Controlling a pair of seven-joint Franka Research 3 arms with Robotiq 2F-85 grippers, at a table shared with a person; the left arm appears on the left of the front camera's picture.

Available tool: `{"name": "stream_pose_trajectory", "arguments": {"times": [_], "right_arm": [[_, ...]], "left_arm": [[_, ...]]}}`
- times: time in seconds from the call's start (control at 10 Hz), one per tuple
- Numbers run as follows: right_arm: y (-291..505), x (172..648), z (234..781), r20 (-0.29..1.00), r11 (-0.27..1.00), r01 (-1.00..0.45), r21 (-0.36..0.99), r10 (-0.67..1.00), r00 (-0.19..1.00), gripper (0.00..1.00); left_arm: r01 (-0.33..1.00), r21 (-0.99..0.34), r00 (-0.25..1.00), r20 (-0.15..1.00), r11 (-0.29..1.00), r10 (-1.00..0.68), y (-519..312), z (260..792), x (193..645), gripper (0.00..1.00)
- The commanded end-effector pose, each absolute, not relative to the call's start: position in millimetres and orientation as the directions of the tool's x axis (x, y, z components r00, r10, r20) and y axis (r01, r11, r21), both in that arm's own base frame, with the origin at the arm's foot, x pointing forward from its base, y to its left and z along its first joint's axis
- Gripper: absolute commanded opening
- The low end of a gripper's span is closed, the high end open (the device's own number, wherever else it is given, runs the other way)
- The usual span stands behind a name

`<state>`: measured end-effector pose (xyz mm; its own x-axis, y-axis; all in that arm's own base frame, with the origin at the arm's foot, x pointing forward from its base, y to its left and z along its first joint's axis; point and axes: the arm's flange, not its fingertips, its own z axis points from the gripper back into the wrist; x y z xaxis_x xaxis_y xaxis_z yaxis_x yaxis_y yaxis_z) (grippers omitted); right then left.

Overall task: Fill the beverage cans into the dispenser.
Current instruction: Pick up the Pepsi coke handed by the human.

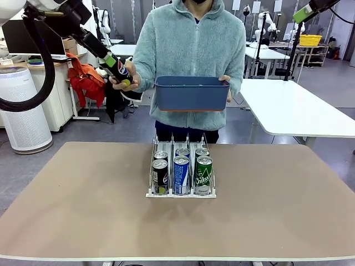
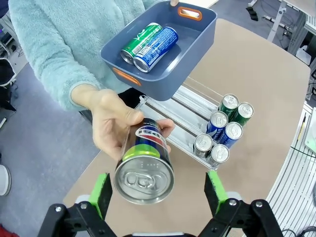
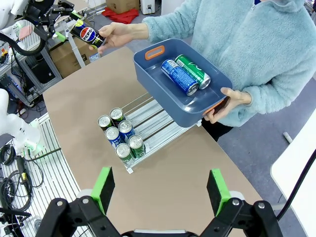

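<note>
Six cans (image 1: 181, 174) stand in the dispenser (image 1: 181, 194), centre frame. Upper left, a person (image 1: 188, 55) offers a black can (image 2: 144, 168) to the left hand (image 2: 158, 192), its pads apart, nothing clamped. The right hand (image 3: 160, 190) is spread, empty. Two bin cans (image 3: 183, 75) remain in the bin (image 3: 148, 74).

Dispenser (image 1: 181, 193) lanes: black cans (image 1: 160, 176) left, blue cans (image 1: 181, 175) middle, green cans (image 1: 203, 175) right. Bin (image 1: 191, 94) dark blue, orange handles (image 2: 189, 12). Desk (image 1: 83, 194) tan.

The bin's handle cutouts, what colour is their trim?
Orange, on the handle cutouts, clearest in the left wrist view.
</note>
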<state>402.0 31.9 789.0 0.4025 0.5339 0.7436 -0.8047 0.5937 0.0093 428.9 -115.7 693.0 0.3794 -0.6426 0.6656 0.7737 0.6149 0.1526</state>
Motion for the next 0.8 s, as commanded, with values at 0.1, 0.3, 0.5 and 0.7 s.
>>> {"name": "stream_pose_trajectory", "arguments": {"times": [0.1,0.3,0.5,0.7], "right_arm": [[33,402,788,0.743,0.593,-0.805,0.015,0.532,0.405,1.00],[33,402,788,0.743,0.593,-0.805,0.015,0.532,0.405,1.00],[33,402,788,0.743,0.593,-0.805,0.015,0.532,0.405,1.00],[33,402,788,0.743,0.593,-0.805,0.015,0.532,0.405,1.00]], "left_arm": [[0.791,0.137,0.354,0.693,0.597,-0.628,-116,682,437,1.00],[0.792,0.135,0.354,0.693,0.595,-0.628,-115,679,438,1.00],[0.790,0.145,0.345,0.697,0.595,-0.628,-118,674,443,1.00],[0.793,0.143,0.342,0.700,0.592,-0.627,-119,672,447,1.00]]}}
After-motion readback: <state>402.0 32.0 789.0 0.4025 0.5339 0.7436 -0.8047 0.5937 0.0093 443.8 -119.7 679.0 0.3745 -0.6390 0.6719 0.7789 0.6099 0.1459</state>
